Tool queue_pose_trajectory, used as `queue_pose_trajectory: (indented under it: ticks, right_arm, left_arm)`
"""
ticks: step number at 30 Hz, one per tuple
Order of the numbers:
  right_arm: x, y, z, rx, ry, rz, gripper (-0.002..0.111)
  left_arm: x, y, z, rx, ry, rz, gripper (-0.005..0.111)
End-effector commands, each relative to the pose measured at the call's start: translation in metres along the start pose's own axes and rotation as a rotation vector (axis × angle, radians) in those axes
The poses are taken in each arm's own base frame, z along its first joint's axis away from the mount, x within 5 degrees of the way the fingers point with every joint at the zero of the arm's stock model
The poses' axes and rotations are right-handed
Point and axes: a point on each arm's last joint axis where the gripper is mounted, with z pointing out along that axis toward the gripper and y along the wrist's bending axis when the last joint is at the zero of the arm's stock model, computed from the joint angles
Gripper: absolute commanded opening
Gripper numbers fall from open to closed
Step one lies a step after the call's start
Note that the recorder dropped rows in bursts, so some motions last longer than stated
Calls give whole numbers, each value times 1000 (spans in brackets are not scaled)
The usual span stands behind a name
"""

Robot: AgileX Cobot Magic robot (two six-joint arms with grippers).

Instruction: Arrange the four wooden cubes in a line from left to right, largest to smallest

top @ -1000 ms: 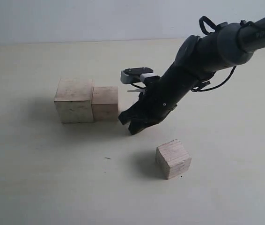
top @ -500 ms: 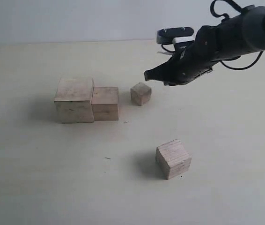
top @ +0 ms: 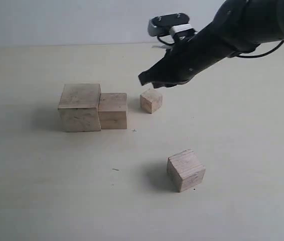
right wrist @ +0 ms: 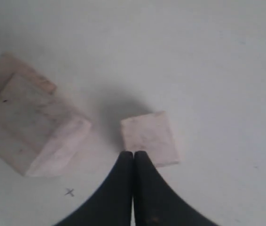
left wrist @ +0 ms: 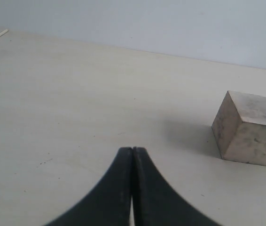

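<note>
Two cubes, the largest cube and second cube, are set touching to start the row. The smallest cube is placed near them, the third cube well apart. The right gripper is held over the smallest, pressed together, empty.

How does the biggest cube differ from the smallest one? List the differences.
Size: the biggest cube is clearly wider and taller than the smallest cube.
Contact: the biggest cube touches the second-largest cube beside it; the smallest cube stands free, a gap away.
Both are pale wood resting on the table.
</note>
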Motion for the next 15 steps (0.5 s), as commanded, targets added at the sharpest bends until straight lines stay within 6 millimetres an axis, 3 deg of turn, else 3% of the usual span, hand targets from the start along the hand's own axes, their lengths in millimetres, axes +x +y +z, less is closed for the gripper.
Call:
queue_pose_trajectory:
  ticks: [1, 7, 15]
  right_arm:
    - [4, 16, 19, -50, -6, -102, 0]
    - [12, 11, 39, -57, 30, -70, 0]
    - [1, 9, 58, -106, 60, -24, 0]
  left_arm:
    - [-1, 0, 0, -4, -13, 5, 0]
    - [-1, 0, 0, -4, -13, 5, 0]
    - [-1, 0, 0, -4, -13, 5, 0]
